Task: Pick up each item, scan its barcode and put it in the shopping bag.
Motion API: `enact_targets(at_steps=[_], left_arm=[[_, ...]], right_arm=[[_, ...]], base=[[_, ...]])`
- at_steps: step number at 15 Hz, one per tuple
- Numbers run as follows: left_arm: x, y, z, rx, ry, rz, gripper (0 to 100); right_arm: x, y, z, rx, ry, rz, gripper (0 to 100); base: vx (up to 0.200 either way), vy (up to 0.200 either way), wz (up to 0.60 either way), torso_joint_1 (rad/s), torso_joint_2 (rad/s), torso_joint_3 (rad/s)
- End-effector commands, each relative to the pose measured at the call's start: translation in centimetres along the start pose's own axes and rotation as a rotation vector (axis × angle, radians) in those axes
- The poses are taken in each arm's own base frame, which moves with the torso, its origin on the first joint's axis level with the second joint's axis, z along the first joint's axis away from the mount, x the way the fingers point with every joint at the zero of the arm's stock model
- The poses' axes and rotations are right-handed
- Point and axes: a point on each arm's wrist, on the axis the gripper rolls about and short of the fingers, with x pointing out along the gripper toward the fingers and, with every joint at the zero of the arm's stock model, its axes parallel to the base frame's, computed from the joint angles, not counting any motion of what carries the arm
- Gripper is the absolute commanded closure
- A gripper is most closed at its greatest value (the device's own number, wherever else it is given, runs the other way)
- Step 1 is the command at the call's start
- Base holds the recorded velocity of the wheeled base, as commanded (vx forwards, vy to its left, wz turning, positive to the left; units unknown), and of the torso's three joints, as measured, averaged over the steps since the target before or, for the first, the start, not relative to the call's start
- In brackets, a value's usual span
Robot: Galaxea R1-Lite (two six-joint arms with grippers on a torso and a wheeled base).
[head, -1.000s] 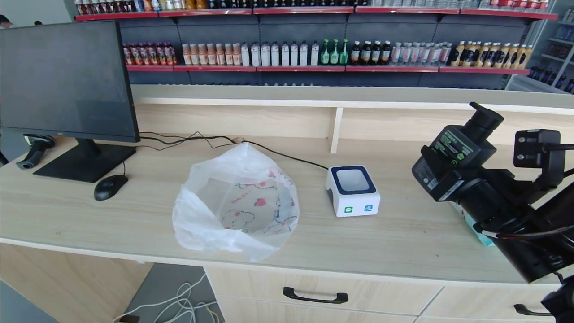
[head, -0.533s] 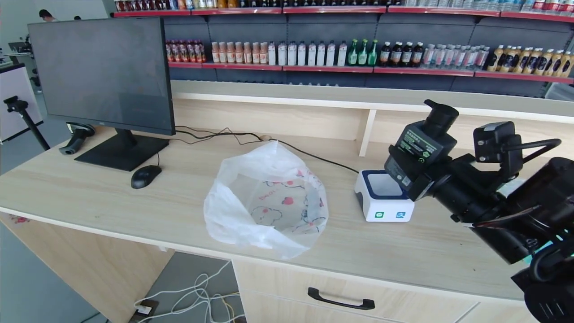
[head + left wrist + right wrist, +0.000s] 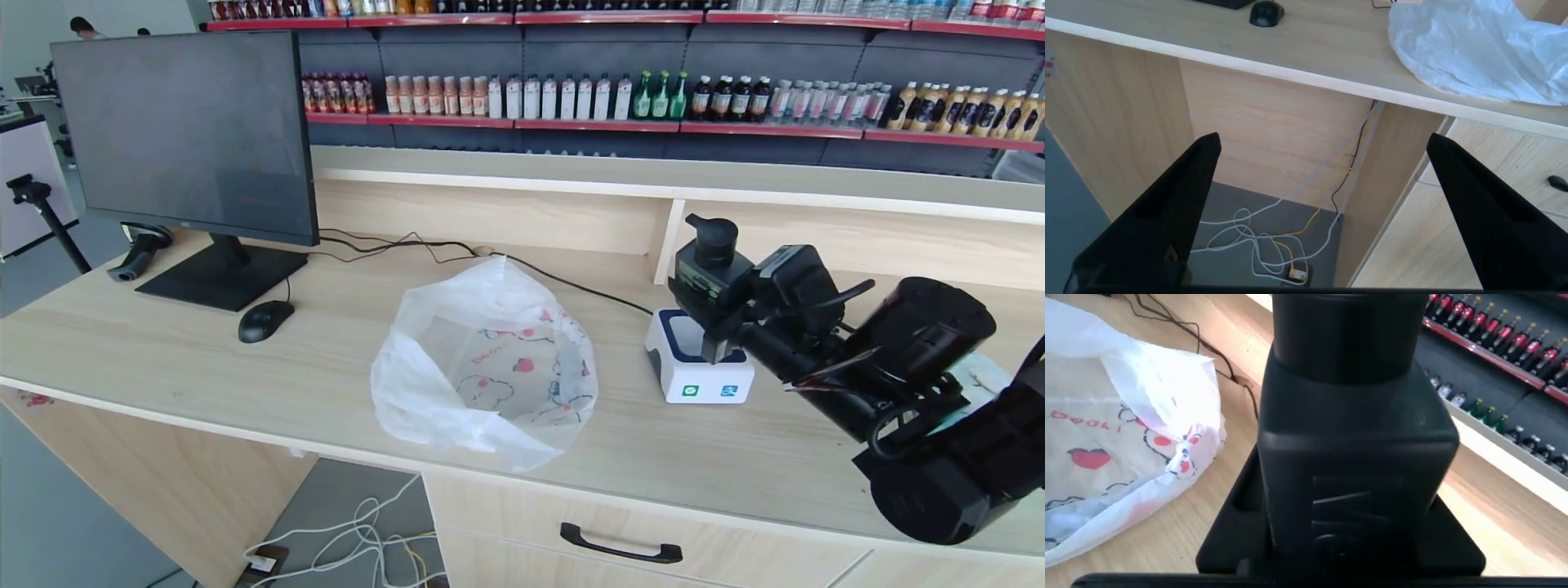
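Note:
A black bottle (image 3: 709, 268) with a round black cap is held nearly upright in my right gripper (image 3: 729, 314), which is shut on its body. It hangs just above the blue-rimmed window of the white barcode scanner (image 3: 699, 381) at the right of the counter. In the right wrist view the black bottle (image 3: 1355, 457) is close up, with the shopping bag (image 3: 1127, 441) beyond it. The white plastic shopping bag (image 3: 486, 367), printed with red and dark figures, stands open at mid-counter, left of the scanner. My left gripper (image 3: 1323, 212) is open and low in front of the counter, below the shopping bag (image 3: 1478, 41).
A dark monitor (image 3: 188, 131), a mouse (image 3: 265, 320) and a handheld scanner (image 3: 139, 249) sit at the counter's left. A black cable (image 3: 571, 290) runs behind the bag. A teal and white item (image 3: 980, 377) lies behind the right arm. Drawers (image 3: 620, 547) front the counter.
The head camera shifted a second ago. Since then my right arm has carried the black bottle left and down over the scanner and turned it more upright.

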Motion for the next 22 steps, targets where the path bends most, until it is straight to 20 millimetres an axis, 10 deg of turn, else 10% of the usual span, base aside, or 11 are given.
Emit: enact_targets(at_steps=[1,22], left_arm=[[0.0,0.0,0.0,0.0,-0.001,0.001,0],[0.0,0.0,0.1,0.015,-0.006,0.001,0]], right_arm=[[0.4,-0.7,-0.2,-0.04,-0.014,-0.013,100],[1.5,-3.3,-5.8,-0.38,-0.252,0.369,100]], base=[[0.0,0.0,0.0,0.0,0.0,0.0],[0.0,0.0,0.0,0.0,0.0,0.0]])
